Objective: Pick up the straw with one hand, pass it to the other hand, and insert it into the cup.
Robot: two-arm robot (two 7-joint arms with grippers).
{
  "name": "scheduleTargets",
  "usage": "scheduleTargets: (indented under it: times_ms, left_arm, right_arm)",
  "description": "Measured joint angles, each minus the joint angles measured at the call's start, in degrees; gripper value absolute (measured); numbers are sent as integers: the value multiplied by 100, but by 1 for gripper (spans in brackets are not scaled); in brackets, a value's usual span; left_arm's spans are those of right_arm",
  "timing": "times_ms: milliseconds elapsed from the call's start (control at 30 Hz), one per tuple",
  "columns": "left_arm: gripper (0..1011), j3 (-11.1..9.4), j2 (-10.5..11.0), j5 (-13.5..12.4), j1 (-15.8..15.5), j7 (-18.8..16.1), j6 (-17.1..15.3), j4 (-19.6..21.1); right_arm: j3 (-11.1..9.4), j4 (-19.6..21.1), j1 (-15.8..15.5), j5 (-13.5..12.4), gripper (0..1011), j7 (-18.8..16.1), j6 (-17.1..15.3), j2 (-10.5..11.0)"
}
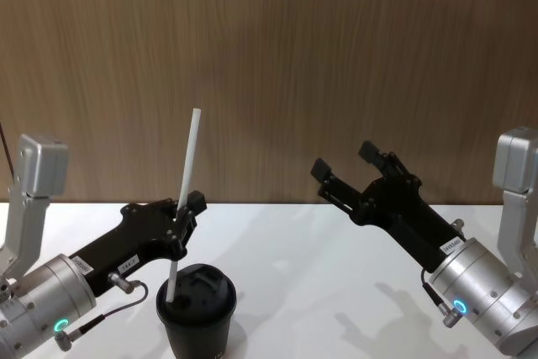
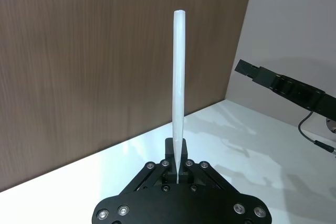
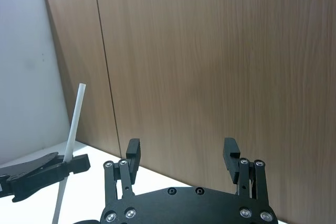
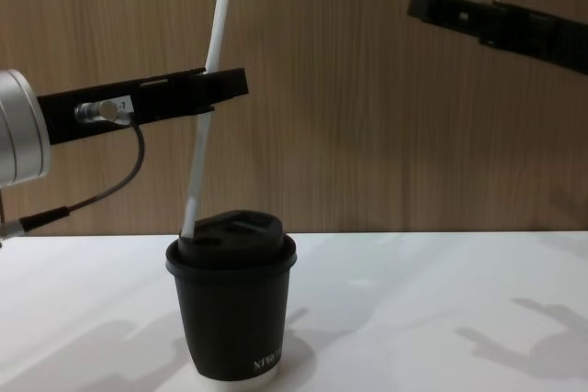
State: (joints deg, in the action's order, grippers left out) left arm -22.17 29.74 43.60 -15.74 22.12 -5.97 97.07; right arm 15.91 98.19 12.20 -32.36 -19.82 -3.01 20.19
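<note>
My left gripper, on the wrist with the green ring light, is shut on the white straw at about its middle. The straw stands nearly upright, leaning slightly. Its lower end touches the left edge of the lid of the black cup; whether it sits in the lid's hole I cannot tell. From the chest view the straw rises past the left gripper above the cup. The left wrist view has the straw pinched between the fingers. My right gripper, blue ring light, hangs open and empty to the right.
The white table runs up to a brown wood-panelled wall close behind. The right gripper is raised high at the right, well above the table. A grey cable loops below the left arm.
</note>
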Motion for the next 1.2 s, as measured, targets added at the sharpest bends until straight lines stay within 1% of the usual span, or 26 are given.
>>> scheduleTargets:
  times_ms: [433,1200]
  left_arm:
    - [2,-45,-68,30,-106,157,84,-108]
    - [2,-167,-53,209,-170,287,61,-310]
  right_arm:
    - [0,0,0,0,1000,0,0,0]
    - [0,0,0,0,1000,0,0,0]
